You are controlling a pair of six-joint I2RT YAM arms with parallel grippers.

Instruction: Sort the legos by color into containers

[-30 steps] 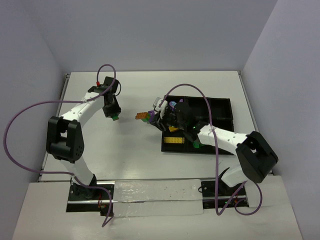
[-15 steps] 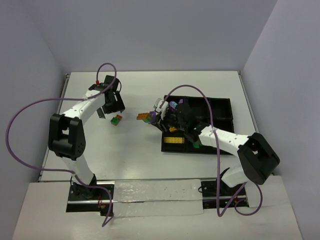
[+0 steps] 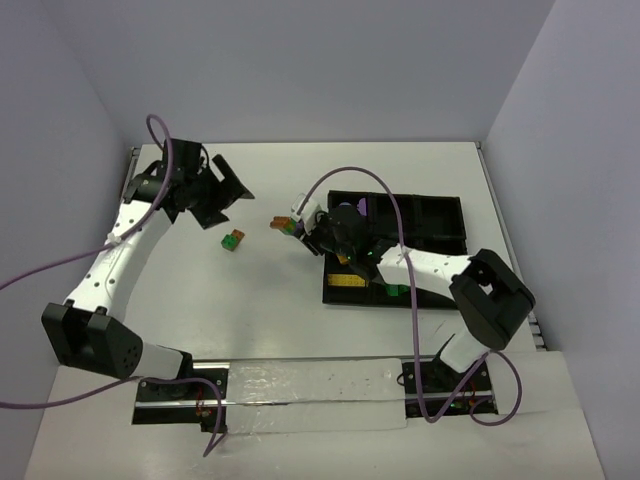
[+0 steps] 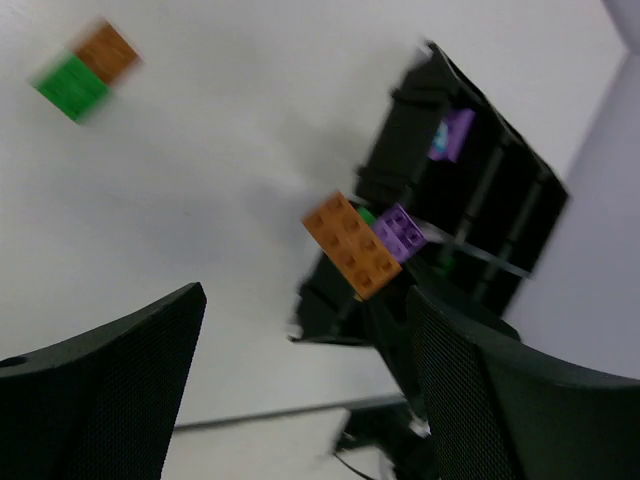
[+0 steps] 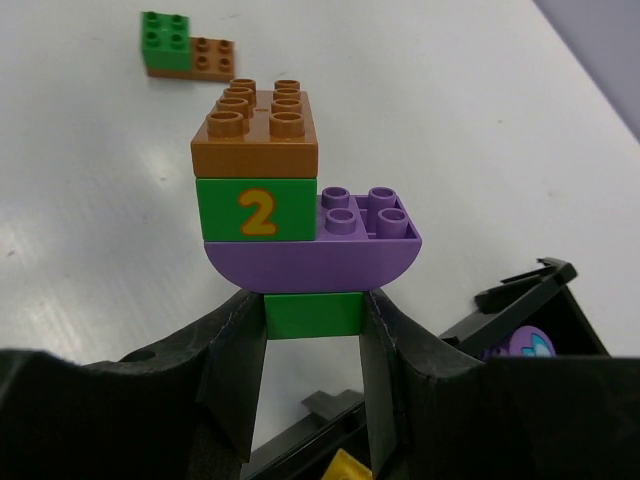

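- At the near side of the black tray [image 3: 440, 225], on the right half of the table [image 3: 270, 310], a yellow brick [image 3: 350, 282] lies in the near left compartment. A green brick [image 3: 393, 291] sits just to its right, partly hidden by the right arm [image 3: 440, 268].
- Past the tray's left edge, the right claw [image 5: 313, 318] is clamped on the lowest green block of a stack [image 5: 290, 215] and holds it out over the table. Above that block come a curved purple piece, a green block marked with a yellow 2, and an orange block on top.
- Left of the stack and apart from it, a loose green-and-orange cluster [image 3: 233, 240] lies on the bare table, touched by neither claw.
- Farther away and to the left, the left claw [image 3: 225, 198] hangs over the table with its jaws spread wide and nothing between them.
- In a far left compartment of the tray, behind the right claw, lies a purple piece [image 3: 360, 208].
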